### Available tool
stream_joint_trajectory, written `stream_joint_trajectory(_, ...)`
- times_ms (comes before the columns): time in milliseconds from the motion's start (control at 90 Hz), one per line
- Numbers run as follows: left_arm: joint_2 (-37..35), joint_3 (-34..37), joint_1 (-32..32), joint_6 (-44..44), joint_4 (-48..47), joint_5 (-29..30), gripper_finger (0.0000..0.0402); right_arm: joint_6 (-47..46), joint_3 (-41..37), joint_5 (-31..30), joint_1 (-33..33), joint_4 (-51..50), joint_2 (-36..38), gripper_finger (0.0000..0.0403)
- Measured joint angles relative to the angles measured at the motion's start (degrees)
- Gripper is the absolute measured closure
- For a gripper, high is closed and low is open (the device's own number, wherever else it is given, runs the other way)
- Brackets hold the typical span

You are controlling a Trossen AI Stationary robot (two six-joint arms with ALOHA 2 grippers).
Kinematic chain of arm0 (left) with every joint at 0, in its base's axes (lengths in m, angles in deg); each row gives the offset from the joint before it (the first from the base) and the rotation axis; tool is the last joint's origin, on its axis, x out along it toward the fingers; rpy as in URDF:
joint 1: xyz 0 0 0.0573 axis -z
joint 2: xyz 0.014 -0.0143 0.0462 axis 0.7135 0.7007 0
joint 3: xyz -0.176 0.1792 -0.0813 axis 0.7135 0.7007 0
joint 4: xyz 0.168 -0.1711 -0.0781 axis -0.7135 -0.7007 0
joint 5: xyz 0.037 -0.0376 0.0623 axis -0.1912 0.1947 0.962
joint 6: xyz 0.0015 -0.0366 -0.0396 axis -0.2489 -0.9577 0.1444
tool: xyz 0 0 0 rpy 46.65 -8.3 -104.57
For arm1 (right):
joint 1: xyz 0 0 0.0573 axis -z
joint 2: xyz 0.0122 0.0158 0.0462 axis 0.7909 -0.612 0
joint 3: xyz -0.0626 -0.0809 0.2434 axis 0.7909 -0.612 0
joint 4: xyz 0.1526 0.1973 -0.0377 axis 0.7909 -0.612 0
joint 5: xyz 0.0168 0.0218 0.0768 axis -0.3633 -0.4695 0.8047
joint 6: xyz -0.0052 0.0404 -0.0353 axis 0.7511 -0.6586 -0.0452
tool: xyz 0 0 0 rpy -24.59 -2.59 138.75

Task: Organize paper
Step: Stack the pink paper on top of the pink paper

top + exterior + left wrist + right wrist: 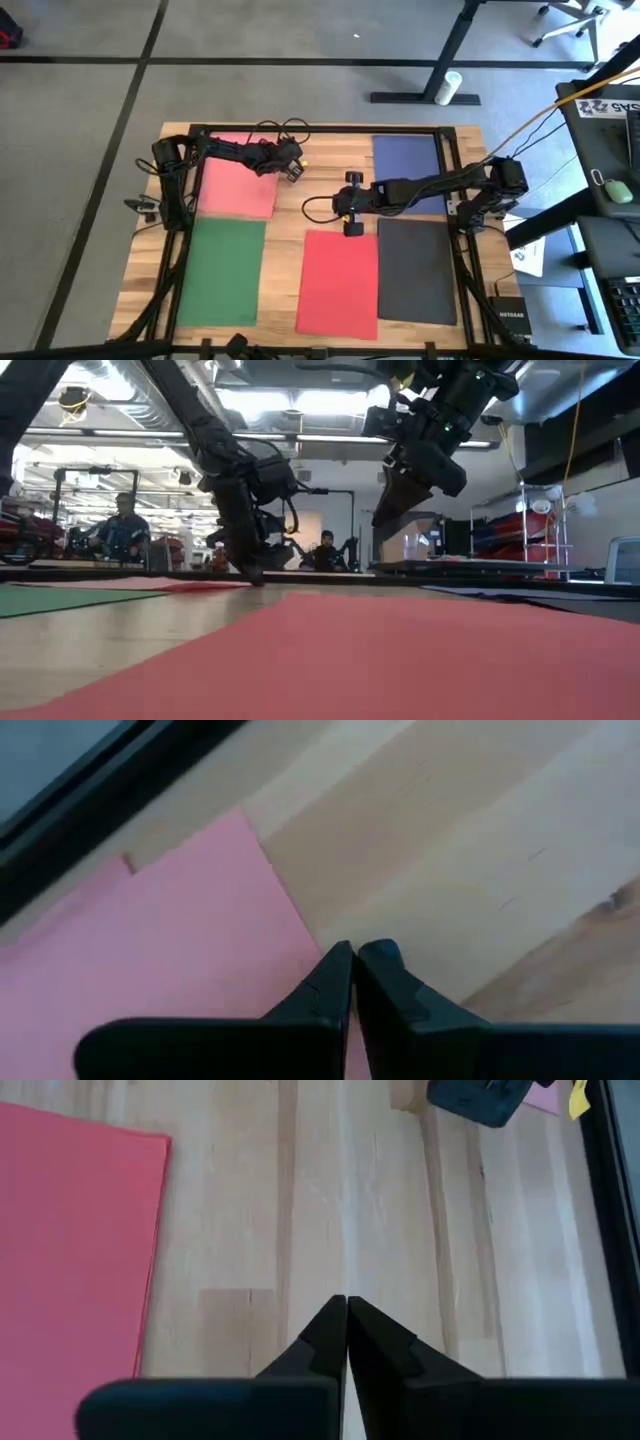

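On the wooden table (290, 215) five sheets of paper lie flat and apart from each other, and I take the red sheet (339, 283) at the front middle as my reference. The green sheet (222, 271) lies to its left, with a strip of bare wood between them, and the dark grey sheet (416, 270) lies just beside its right edge. The pink sheet (238, 176) is further back and to the left, behind the green one, and the navy blue sheet (407, 172) is further back and to the right, behind the dark grey one. The left gripper (291, 170) is at the right edge of the pink sheet, well behind the red sheet; in the left wrist view its fingers (330, 985) are closed together, tips meeting right at the border between the pink paper and the wood, and I cannot tell if the paper is pinched between them. The right gripper (352, 204) is above bare wood just behind the back edge of the red sheet. Its fingers (326, 1335) are pressed together and hold nothing. In the low view it hangs clearly above the table surface.
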State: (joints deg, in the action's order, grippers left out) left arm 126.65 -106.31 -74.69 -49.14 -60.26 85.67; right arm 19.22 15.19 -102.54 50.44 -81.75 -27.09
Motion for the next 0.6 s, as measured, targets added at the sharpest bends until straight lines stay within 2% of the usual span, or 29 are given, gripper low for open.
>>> stream_joint_trajectory(178,-5.2,0.5,0.1,0.2,-4.4,0.2,0.0401,-0.1,0.0,0.0,0.0,0.0,0.0,0.0402)
stream_joint_trajectory(289,-8.6,0.2,2.6,-0.3,-7.4,-2.7,0.0401,-0.2,0.0,0.0,0.0,0.0,0.0,0.0402)
stream_joint_trajectory(411,-8.5,0.3,6.9,-2.2,-10.6,-7.2,0.0401,-0.1,0.0,0.0,0.0,0.2,0.0,0.0402)
stream_joint_trajectory(600,-7.3,1.3,12.0,-4.9,-10.2,-7.8,0.0401,-0.2,0.0,0.0,0.0,0.5,0.0,0.0402)
